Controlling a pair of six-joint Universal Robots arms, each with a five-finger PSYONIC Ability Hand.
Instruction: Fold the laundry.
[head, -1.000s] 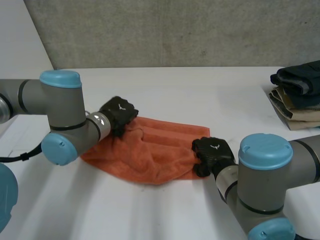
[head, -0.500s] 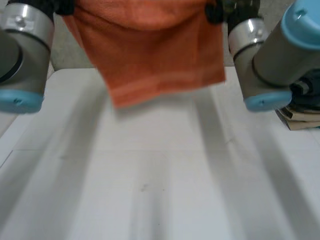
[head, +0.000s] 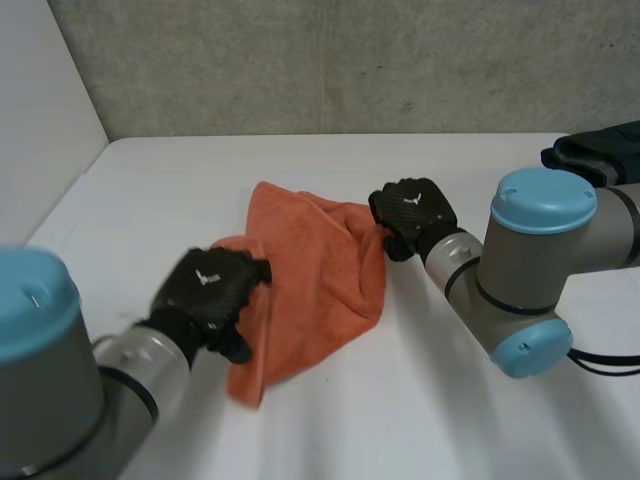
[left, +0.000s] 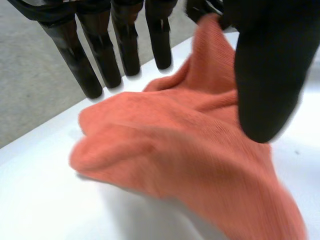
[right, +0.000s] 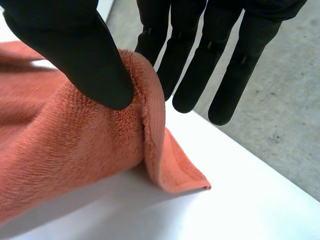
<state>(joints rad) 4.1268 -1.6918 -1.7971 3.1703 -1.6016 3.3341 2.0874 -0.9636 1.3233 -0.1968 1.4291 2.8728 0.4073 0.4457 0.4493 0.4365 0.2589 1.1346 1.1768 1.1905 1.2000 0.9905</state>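
An orange towel (head: 320, 270) lies bunched and partly doubled over in the middle of the white table (head: 180, 190). My left hand (head: 210, 290) is at the towel's near left edge. In the left wrist view its fingers (left: 100, 60) are straight and stand apart from the thumb (left: 265, 75), with the towel (left: 190, 150) loose below them. My right hand (head: 410, 210) is at the towel's far right corner. The right wrist view has its thumb (right: 75, 45) pinching a hemmed edge of the towel (right: 65, 145) against a finger.
A stack of folded dark and tan clothes (head: 600, 150) sits at the table's far right. A grey wall runs along the back, and a white wall stands at the left. Bare table lies in front of the towel and to its left.
The towel was lifted high from flat on the table, then came back down bunched. My left hand has opened and dropped its corner; my right hand still pinches its corner.
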